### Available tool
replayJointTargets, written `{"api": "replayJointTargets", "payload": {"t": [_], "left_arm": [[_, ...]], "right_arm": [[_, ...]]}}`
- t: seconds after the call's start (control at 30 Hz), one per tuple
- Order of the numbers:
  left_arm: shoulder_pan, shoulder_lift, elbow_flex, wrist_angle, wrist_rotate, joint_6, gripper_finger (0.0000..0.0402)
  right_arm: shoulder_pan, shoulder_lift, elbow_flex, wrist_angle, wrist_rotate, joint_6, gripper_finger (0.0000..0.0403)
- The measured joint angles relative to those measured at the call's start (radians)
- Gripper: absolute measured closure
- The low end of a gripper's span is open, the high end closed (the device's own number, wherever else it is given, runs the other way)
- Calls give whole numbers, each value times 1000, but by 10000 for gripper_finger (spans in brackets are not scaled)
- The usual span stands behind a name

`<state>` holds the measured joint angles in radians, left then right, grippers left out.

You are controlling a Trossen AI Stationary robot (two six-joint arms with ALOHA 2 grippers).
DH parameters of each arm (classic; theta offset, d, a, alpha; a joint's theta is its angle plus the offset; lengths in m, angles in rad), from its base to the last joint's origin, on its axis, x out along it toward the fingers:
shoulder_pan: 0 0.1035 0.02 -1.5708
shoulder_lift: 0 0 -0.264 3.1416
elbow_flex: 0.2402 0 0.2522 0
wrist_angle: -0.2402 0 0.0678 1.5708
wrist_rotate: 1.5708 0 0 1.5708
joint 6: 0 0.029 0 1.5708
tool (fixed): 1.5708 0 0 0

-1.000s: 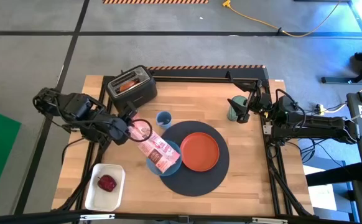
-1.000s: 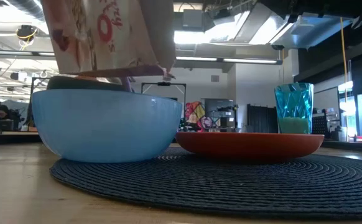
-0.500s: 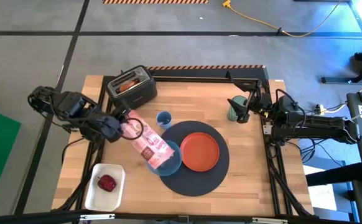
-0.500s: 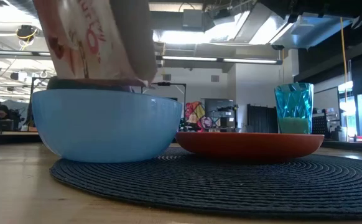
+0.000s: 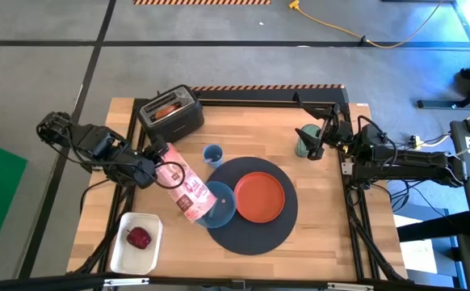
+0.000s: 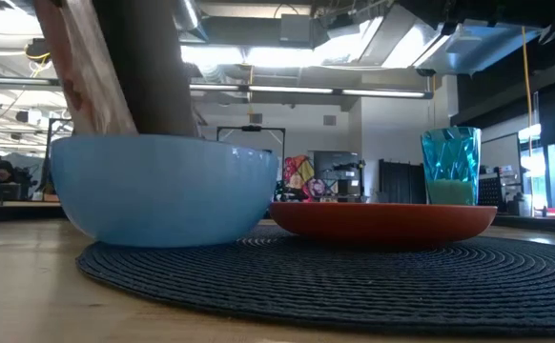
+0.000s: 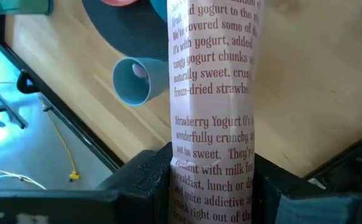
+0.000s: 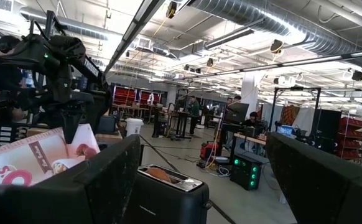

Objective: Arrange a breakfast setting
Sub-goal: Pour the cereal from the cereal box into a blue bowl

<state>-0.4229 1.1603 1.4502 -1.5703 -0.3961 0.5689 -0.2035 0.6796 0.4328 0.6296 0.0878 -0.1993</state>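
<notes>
From above, we see the left gripper [image 5: 148, 167] clamping the cereal bag [image 5: 183, 189] tilted over the bowl [image 5: 216, 204] on the mat [image 5: 261, 233], beside the plate [image 5: 259, 196]. Toast, apple remain. Wrist view: right gripper [image 8: 199, 180] gapes empty.

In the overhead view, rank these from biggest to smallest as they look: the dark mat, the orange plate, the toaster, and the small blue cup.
1. dark mat
2. toaster
3. orange plate, a little smaller than the toaster in outline
4. small blue cup

All four rest on the table at about the same distance from the camera, so the order holds.
</notes>
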Motion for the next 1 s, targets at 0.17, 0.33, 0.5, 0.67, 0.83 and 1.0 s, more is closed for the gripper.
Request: {"api": "replayJointTargets", "payload": {"t": [0.17,0.33,0.5,0.67,0.83,1.0], "left_arm": [[0,17,0,1,-13,19,264],[0,51,15,-1,-30,71,264],[-5,79,64,-2,-67,76,265],[-25,105,120,-1,-81,122,280],[-54,116,139,-2,-88,122,302],[-106,118,127,-2,-111,124,314]], "right_arm": [[0,0,0,-2,7,0,68],[0,0,0,-3,8,0,68],[0,0,0,-3,9,0,68],[0,0,0,-3,9,0,68],[0,0,0,-4,10,-1,68],[0,0,0,-6,9,-3,68]]}}
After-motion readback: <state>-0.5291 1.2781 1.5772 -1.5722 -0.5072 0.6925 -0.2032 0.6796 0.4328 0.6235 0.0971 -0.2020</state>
